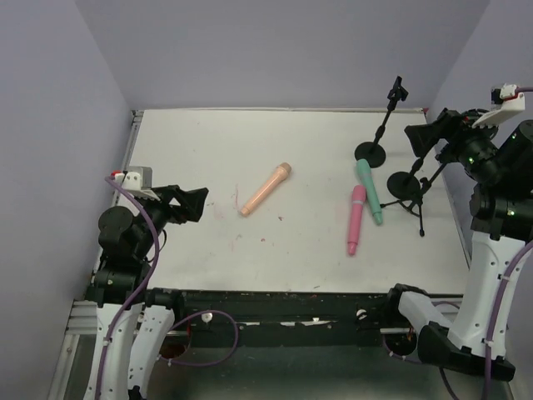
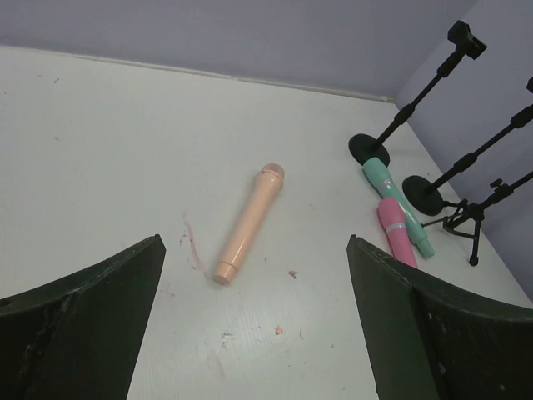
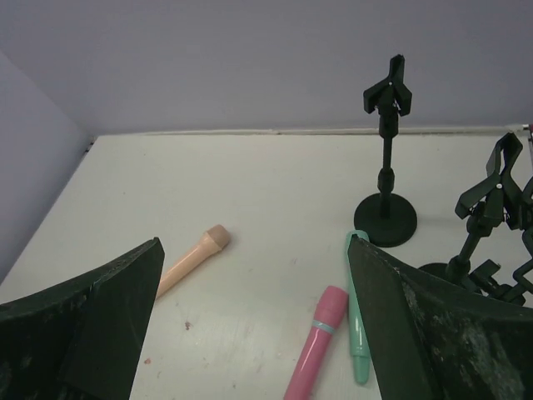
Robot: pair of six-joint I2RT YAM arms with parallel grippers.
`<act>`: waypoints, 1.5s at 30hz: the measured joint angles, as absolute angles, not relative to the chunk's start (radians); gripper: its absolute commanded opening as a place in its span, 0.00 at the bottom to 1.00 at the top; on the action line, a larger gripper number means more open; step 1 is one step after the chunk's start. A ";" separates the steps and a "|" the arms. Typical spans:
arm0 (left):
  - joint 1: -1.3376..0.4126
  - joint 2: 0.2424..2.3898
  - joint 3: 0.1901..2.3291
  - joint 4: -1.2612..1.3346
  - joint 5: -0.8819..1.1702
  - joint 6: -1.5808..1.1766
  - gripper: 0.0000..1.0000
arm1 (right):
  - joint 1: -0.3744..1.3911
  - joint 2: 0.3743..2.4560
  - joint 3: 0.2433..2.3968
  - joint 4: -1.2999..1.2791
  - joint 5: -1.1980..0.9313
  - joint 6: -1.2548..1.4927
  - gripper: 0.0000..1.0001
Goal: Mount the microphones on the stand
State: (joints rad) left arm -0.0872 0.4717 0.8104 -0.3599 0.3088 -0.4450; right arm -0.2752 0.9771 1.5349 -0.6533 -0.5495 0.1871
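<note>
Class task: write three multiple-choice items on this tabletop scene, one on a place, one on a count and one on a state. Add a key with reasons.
1. Where does the peach microphone lie?
A) near the middle of the table, apart from the others
B) against the back wall
C) at the near edge

2. How many microphones lie flat?
A) two
B) three
C) four

3. How is the right gripper?
A) shut on a microphone
B) open, holding nothing
C) shut, empty

Key:
1 A: it lies alone, well left of the pink microphone and the teal microphone.
2 B: peach, pink and teal are all lying down.
3 B: its own wrist view shows its fingers wide apart with nothing between them.
</note>
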 measured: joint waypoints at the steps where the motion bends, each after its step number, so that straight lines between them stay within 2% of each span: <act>1: -0.087 0.462 0.790 -0.360 0.310 -0.447 0.99 | -0.275 0.988 1.533 -0.653 -0.547 0.183 1.00; 6: -0.087 0.427 0.723 -0.368 0.317 -0.442 0.99 | -0.275 1.029 1.530 -0.651 -0.575 0.141 1.00; 15: -0.087 0.414 0.662 -0.342 0.334 -0.395 0.99 | -0.259 1.101 1.531 -0.714 -0.952 -0.220 1.00; 20: -0.087 0.414 0.584 -0.330 0.337 -0.372 0.99 | -0.168 1.149 1.526 -0.723 -0.976 -0.291 1.00; 26: -0.087 0.440 0.566 -0.321 0.335 -0.359 0.99 | -0.017 1.247 1.505 -0.677 -0.795 -0.279 1.00; 29: -0.087 0.457 0.566 -0.321 0.336 -0.359 0.99 | 0.002 1.295 1.443 -0.601 -0.582 -0.224 0.97; 39: -0.087 0.458 0.566 -0.315 0.339 -0.358 0.99 | 0.077 1.456 1.367 -0.382 -0.151 -0.063 0.96; 45: -0.087 0.458 0.566 -0.313 0.345 -0.355 0.99 | 0.091 1.511 1.287 -0.216 0.028 0.001 0.95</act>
State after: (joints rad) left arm -0.0872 0.4583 0.5659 -0.3134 0.3450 -0.3550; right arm 0.0906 1.5108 1.2869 -0.2157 0.0280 0.0010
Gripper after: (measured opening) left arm 0.988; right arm 0.957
